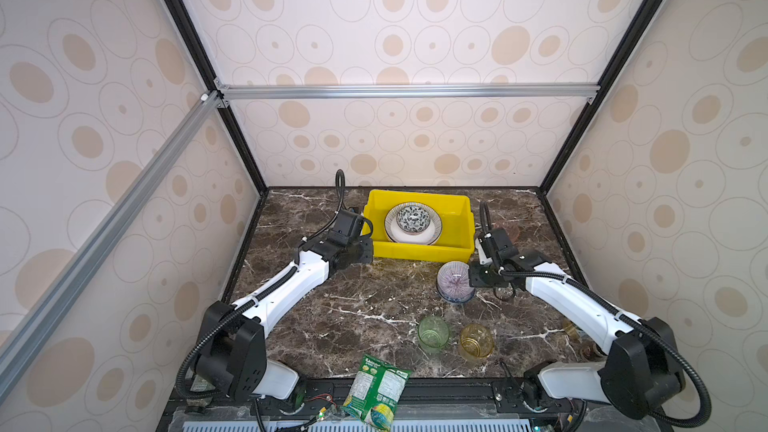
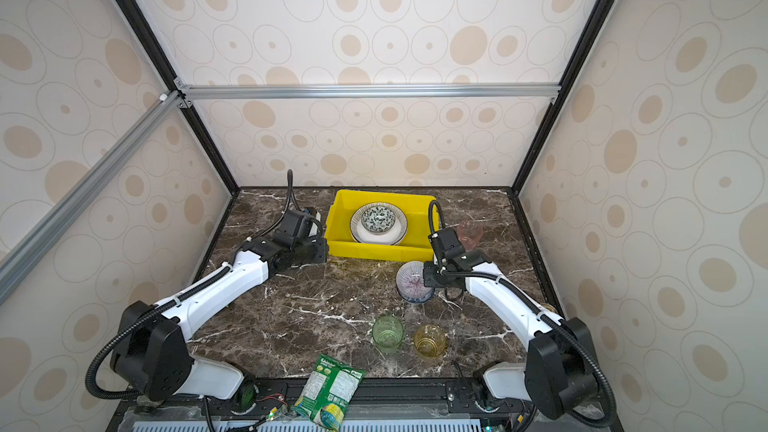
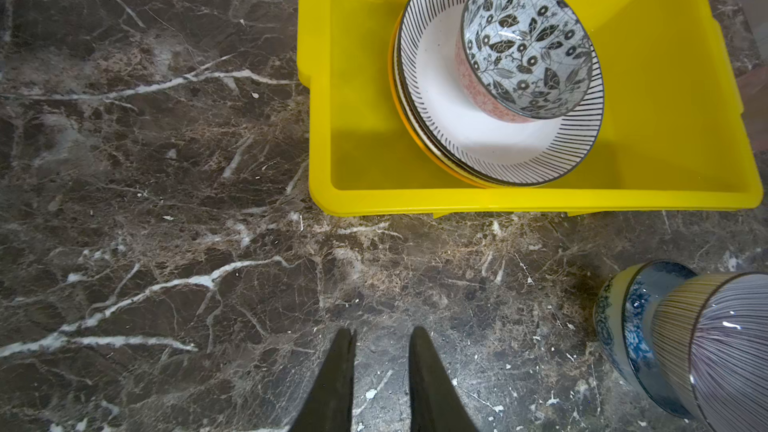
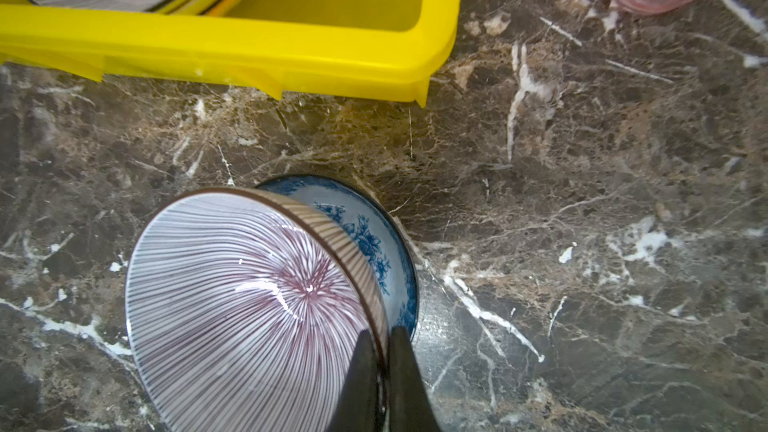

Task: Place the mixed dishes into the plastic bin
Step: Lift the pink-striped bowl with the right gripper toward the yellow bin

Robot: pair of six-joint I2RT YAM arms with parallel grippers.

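Right gripper (image 4: pixel 382 332): I clamp the striped bowl (image 4: pixel 241 284) rim, tilted in the blue bowl (image 4: pixel 368 234); left gripper (image 3: pixel 381 332) narrow, empty.

Bright, even, diffuse light; sharp pictures.
Only soft shadows fall on the marble surface (image 1: pixel 353 317). Small white glare spots sit inside the purple-striped bowl (image 4: pixel 249 305). Both wrist views bend at their edges.

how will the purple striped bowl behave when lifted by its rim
Likely rigid but chippable: the purple-striped bowl looks like glazed ceramic. Its glossy glaze shows highlights, so the thin rim pinch by the right end effector may slip or let it swing. It leans tilted inside the blue floral bowl, which might get dragged.
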